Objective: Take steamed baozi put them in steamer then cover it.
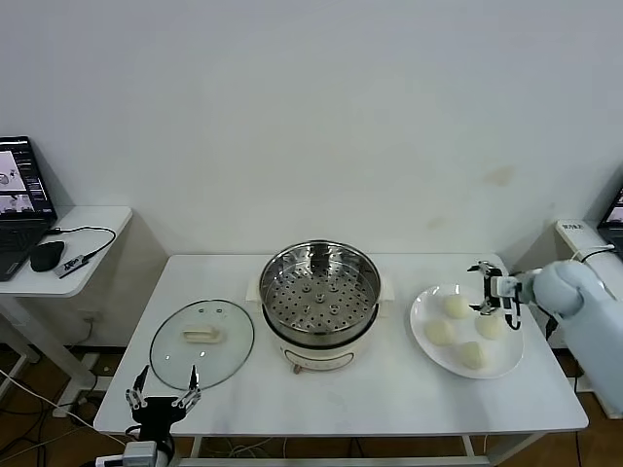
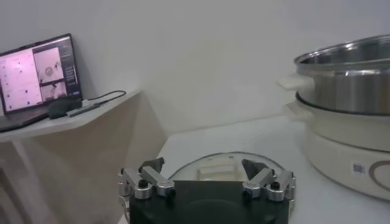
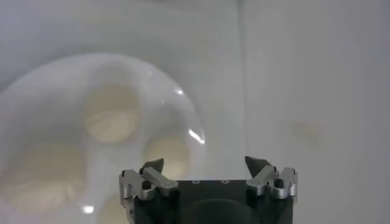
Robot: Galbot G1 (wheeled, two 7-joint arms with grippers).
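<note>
Four cream-white baozi lie on a white plate (image 1: 419, 319) at the table's right: one at the back (image 1: 456, 306), one on the right (image 1: 490, 326), one on the left (image 1: 440, 332), one at the front (image 1: 473, 355). My right gripper (image 1: 492, 289) hovers open and empty over the plate's far right rim; its wrist view (image 3: 207, 167) shows baozi (image 3: 109, 115) (image 3: 167, 152) below. The steel steamer (image 1: 319, 290) stands empty on its pot base at centre. The glass cover (image 1: 201, 341) lies flat to its left. My left gripper (image 1: 163, 394) is open and empty at the front left edge, before the cover (image 2: 225, 165).
A side table (image 1: 92, 219) at the far left holds a laptop (image 1: 18, 199), a mouse (image 1: 46, 256) and a cable. The steamer (image 2: 347, 79) looms on one side of the left wrist view. A second table edge (image 1: 574, 229) stands at the far right.
</note>
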